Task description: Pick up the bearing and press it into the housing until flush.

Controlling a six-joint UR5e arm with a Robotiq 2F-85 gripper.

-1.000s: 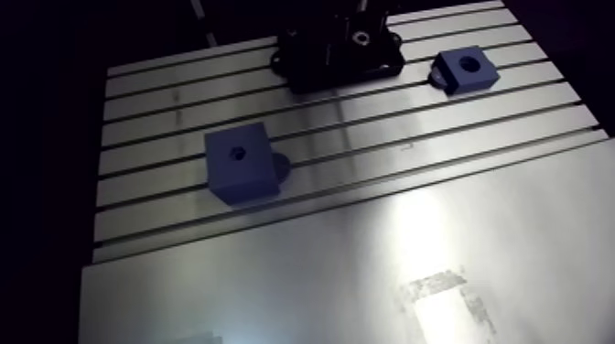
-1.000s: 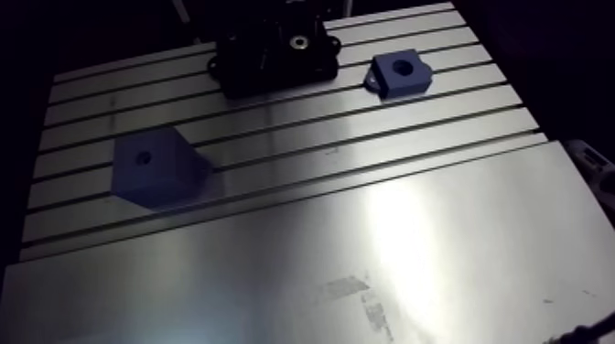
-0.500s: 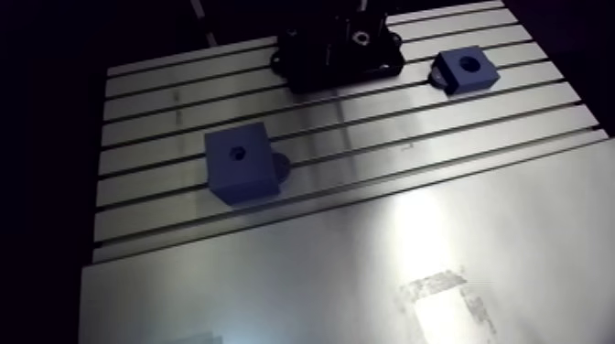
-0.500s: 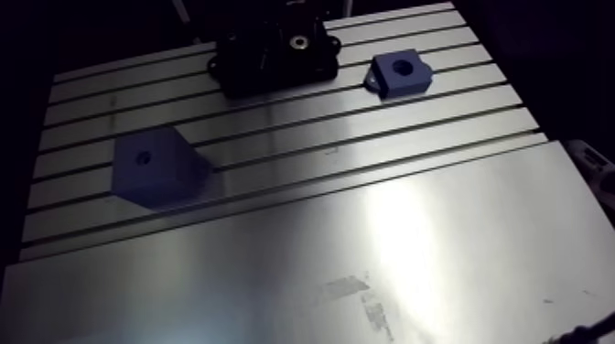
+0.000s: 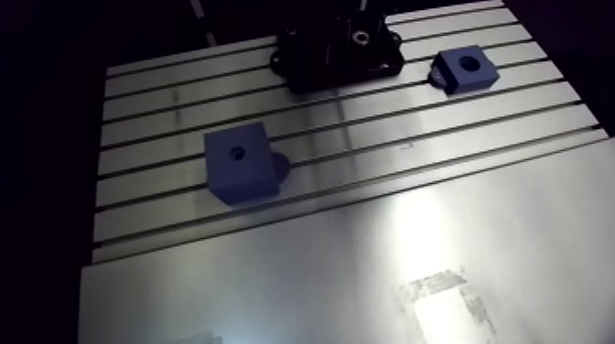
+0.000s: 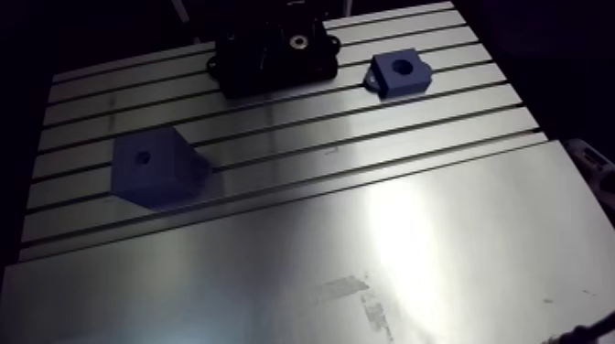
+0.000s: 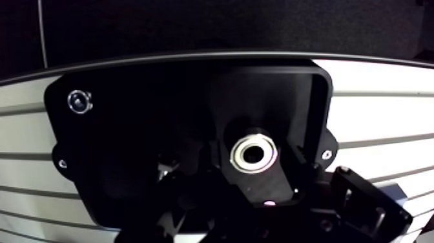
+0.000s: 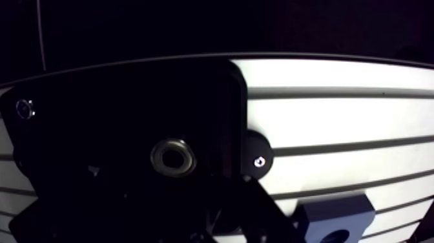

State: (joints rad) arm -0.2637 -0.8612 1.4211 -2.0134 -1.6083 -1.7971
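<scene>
Position | silver ring bearing (image 7: 255,154) sits in black flanged housing (image 5: 320,69), upper centre in arm view | end effector (image 7: 271,207) over it, opening I cannot tell | I'd push squarely, slowly, stopping flush.

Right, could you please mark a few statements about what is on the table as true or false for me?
1. Two blocks, a larger blue block and a flatter blue block, lie on the slotted table. True.
2. The two blocks touch each other. False: they lie well apart.
3. The black housing rests on top of the larger blue block. False: it stands on the table near the far edge, apart from both.
4. A silvery ring shows in the housing. True.
5. Each block has a round hole. True.
</scene>
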